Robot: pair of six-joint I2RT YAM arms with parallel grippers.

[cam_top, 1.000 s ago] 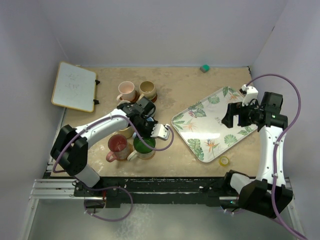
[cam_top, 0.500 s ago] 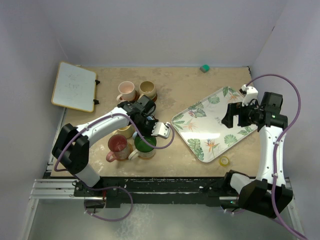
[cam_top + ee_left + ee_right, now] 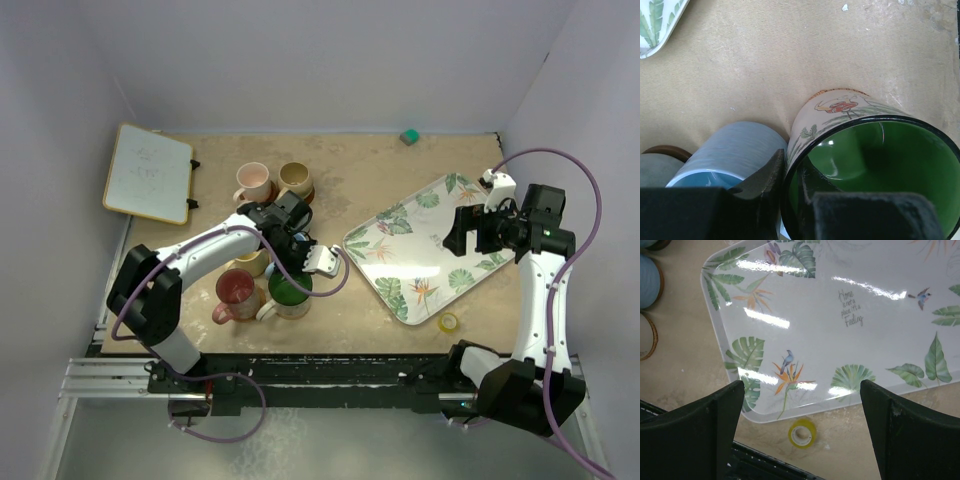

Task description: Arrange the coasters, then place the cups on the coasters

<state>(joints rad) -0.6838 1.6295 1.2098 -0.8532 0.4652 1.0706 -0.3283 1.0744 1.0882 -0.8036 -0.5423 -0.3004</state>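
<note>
Tan tabletop (image 3: 350, 170); left gripper (image 3: 792, 176) pinches green cup (image 3: 880, 160); tray (image 3: 815, 347) lettered "Feeling"

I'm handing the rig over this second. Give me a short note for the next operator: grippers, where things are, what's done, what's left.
Left gripper shut on the wall of the green mug, one finger inside, one outside.
Right gripper open, empty, above the tray.
Mugs cluster left of the tray: pink mug, tan mug, red mug, and the light blue mug beside the green one. The rest are hidden under the left arm.
Done: a coaster edge shows under the green mug.
Left: release it, then check that every mug has a coaster.
</note>
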